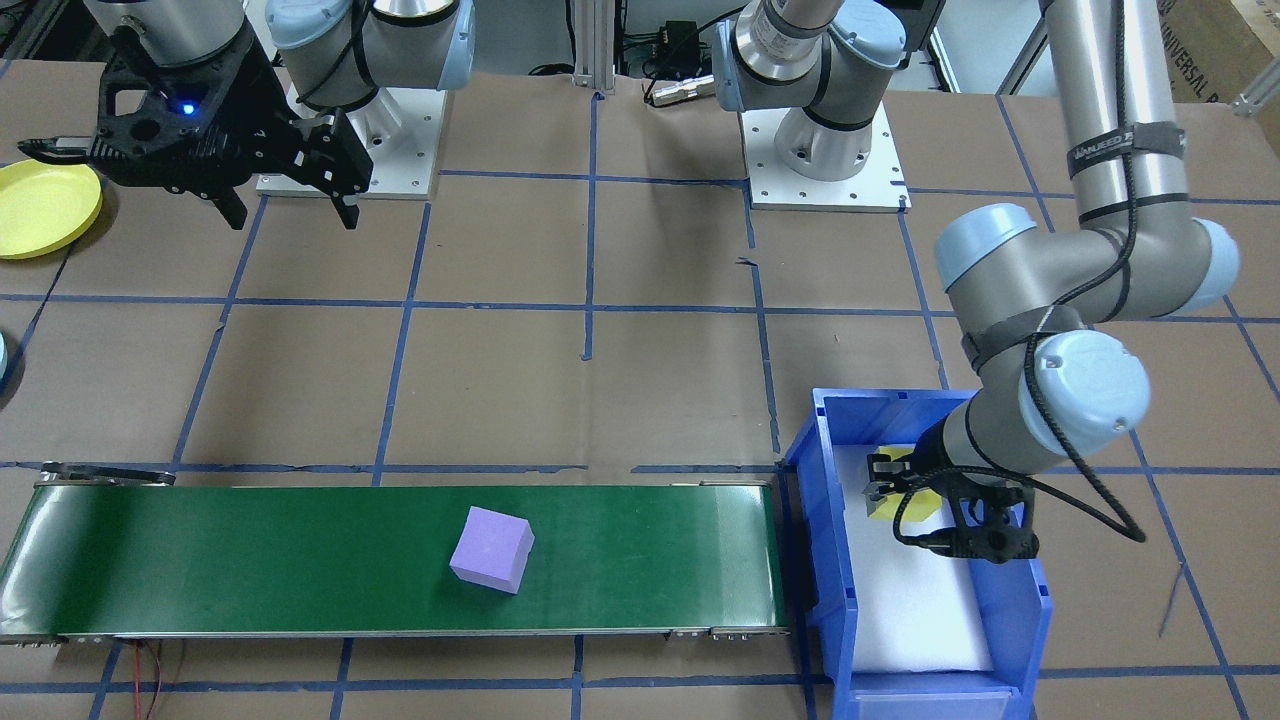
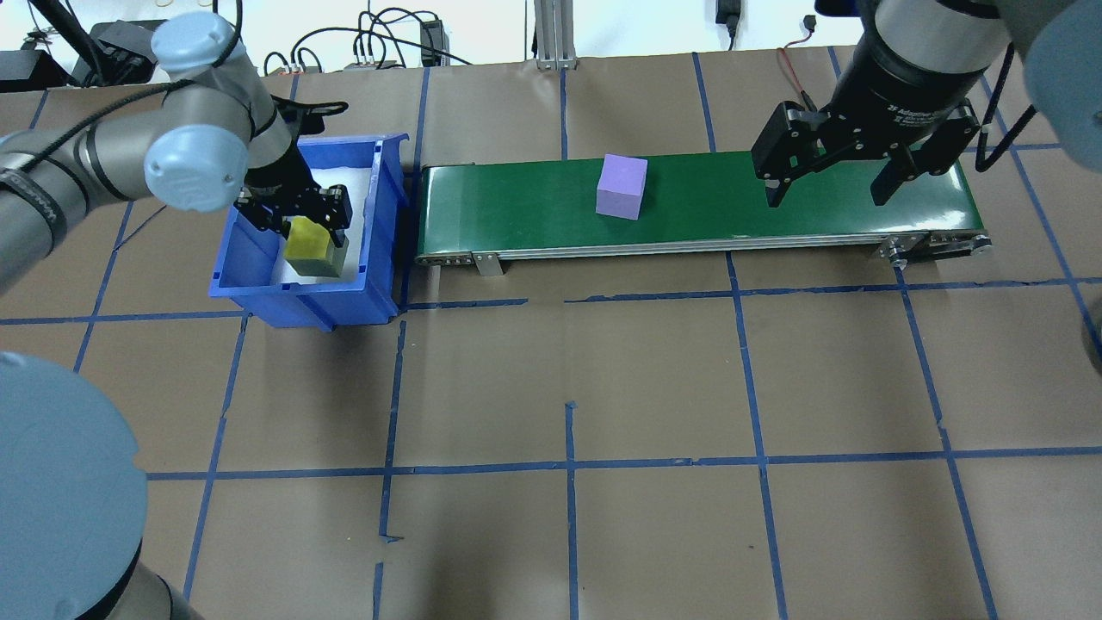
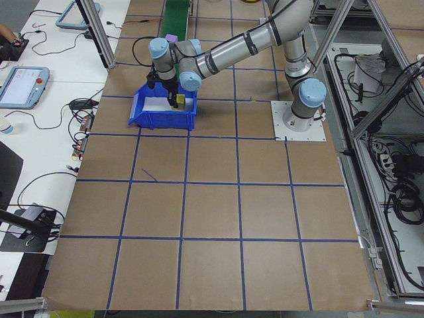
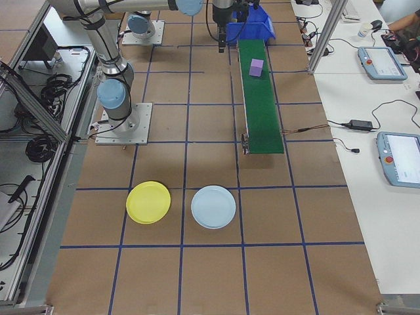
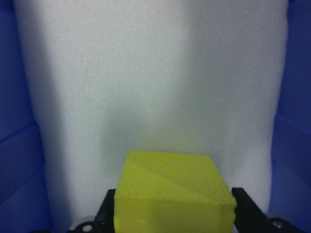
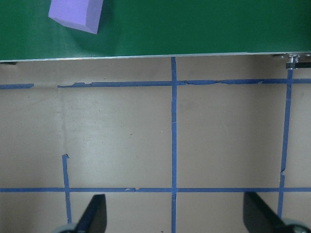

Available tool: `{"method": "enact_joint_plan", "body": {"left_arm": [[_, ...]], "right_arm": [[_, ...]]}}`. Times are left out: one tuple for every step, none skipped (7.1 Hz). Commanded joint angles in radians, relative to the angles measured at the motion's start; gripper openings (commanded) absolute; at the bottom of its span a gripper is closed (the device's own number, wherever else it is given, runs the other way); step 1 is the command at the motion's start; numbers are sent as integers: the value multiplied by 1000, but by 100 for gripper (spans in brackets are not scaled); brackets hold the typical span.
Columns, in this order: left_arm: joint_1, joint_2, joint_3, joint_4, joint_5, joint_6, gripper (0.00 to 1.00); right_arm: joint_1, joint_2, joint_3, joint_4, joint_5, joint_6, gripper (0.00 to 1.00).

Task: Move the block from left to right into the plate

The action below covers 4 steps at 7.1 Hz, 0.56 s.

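Left arm stretches out, elbow bent, wrist tipped down, and the left gripper (image 2: 308, 226) has its fingers (image 5: 108, 209) clamped flat on both sides of what it carries. Right arm hangs upright, right gripper (image 2: 825, 179) pointing down, jaws spread wide.

Purple block (image 1: 491, 549): cube, flat on green conveyor mid-belt. Yellow plate (image 4: 148, 202) (apparently empty): on bench.
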State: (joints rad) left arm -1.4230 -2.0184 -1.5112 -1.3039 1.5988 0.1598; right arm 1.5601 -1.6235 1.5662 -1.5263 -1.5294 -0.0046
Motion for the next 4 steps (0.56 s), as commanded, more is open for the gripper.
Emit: {"method": "enact_joint_plan", "body": {"left_arm": [[-29, 32, 243, -233, -13, -43, 65], [-90, 44, 244, -221, -16, -77, 65], [-173, 37, 237, -128, -19, -164, 65], [-276, -12, 238, -36, -19, -208, 65]], "right_arm": [[0, 0, 0, 0, 0, 0, 100], [0, 1, 0, 0, 0, 0, 100], [0, 1, 0, 0, 0, 0, 100], [0, 1, 2, 0, 0, 0, 100]]}}
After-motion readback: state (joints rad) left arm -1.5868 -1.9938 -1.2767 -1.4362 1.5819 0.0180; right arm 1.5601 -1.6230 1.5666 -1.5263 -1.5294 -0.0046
